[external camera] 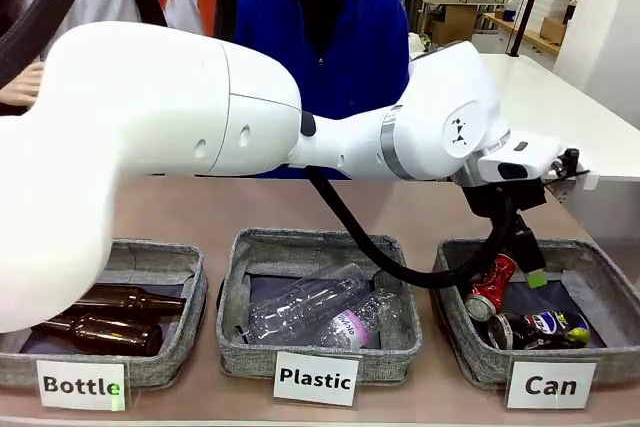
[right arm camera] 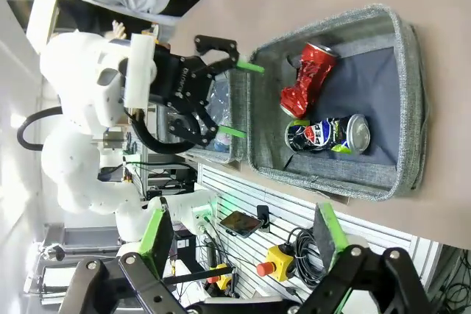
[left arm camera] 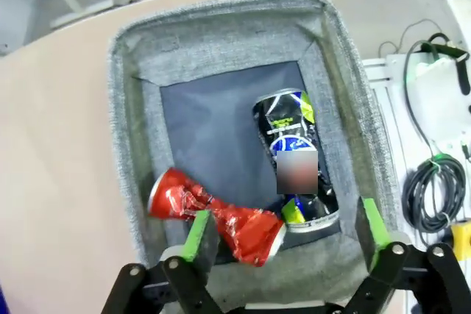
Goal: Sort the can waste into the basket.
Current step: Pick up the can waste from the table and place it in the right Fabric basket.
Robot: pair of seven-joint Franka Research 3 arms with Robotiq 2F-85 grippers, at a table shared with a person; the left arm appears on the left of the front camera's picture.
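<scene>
- Left gripper (external camera: 528, 252) hangs over the Can basket (external camera: 605, 292), at the tabletop's (external camera: 210, 217) right end in the front view; the left arm (external camera: 250, 117) reaches across from picture left.
- Its jaws stand apart, green pads wide, nothing between them (left wrist view: gripper (left arm camera: 283, 229) just above the basket's near wall).
- Red can (external camera: 492, 287) lies crushed in the basket, leaning on the left wall in the front view. In the left wrist view the red can (left arm camera: 213, 215) sits just beside one green pad (left arm camera: 197, 233); whether they touch cannot be told.
- Dark can (external camera: 538, 328) with blue-white markings lies on its side on the dark lining, just beside the red one (left wrist view: (left arm camera: 291, 156)).
- Right wrist view shows both: red can (right arm camera: 307, 77), dark can (right arm camera: 327, 135), inside the grey basket (right arm camera: 408, 93).
- Right gripper (right arm camera: 243, 237) is held well apart from the basket, its jaws wide apart and empty.
- Plastic basket (external camera: 250, 257) in the middle holds clear bottles (external camera: 320, 309); Bottle basket (external camera: 185, 282) at left holds brown bottles (external camera: 105, 322).
- A person (external camera: 320, 27) in blue stands at the far side.
</scene>
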